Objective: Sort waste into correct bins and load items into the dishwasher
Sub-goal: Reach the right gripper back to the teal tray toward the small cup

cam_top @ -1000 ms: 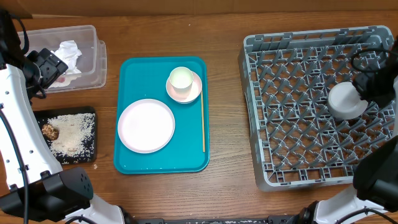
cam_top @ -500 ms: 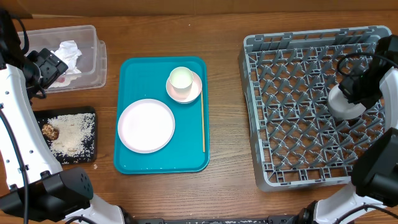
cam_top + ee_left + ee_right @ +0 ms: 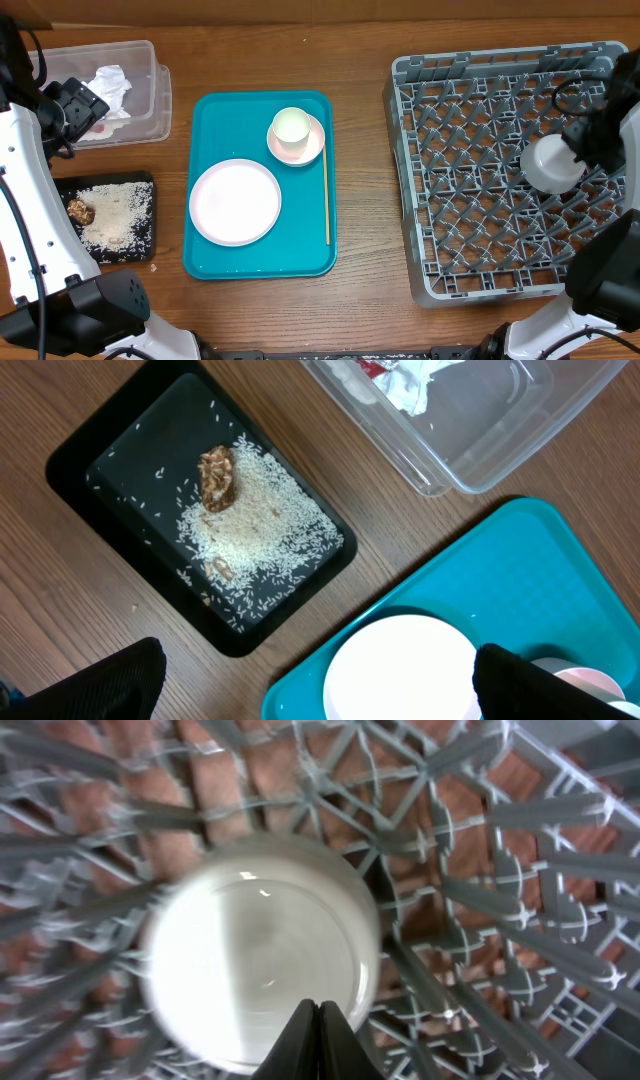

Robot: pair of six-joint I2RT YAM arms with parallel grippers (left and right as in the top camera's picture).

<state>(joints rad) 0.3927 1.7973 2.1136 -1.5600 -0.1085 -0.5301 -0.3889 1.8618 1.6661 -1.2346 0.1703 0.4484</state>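
My right gripper (image 3: 318,1020) is shut with nothing between its fingers, its tips over the white bowl (image 3: 255,960) that rests among the pegs of the grey dishwasher rack (image 3: 480,220). My left gripper (image 3: 320,690) hangs open and empty beside the clear tub (image 3: 150,95), which holds crumpled tissue (image 3: 110,85). The black tray (image 3: 80,450) carries rice crumbs (image 3: 260,530) and a brown lump (image 3: 217,478). On the teal tray (image 3: 215,120) lie the pink plate (image 3: 235,202), the pink bowl (image 3: 303,150) with the cup (image 3: 291,126) in it, and the wooden stick (image 3: 326,200).
The rack's walls and upright pegs surround the white bowl (image 3: 551,163) on the right. Bare wooden table runs between the teal tray and the rack. The tub and black tray sit close to the left gripper.
The white bowl has slid a little to the left in the rack, with my right gripper shifting over it. My left arm has not moved.
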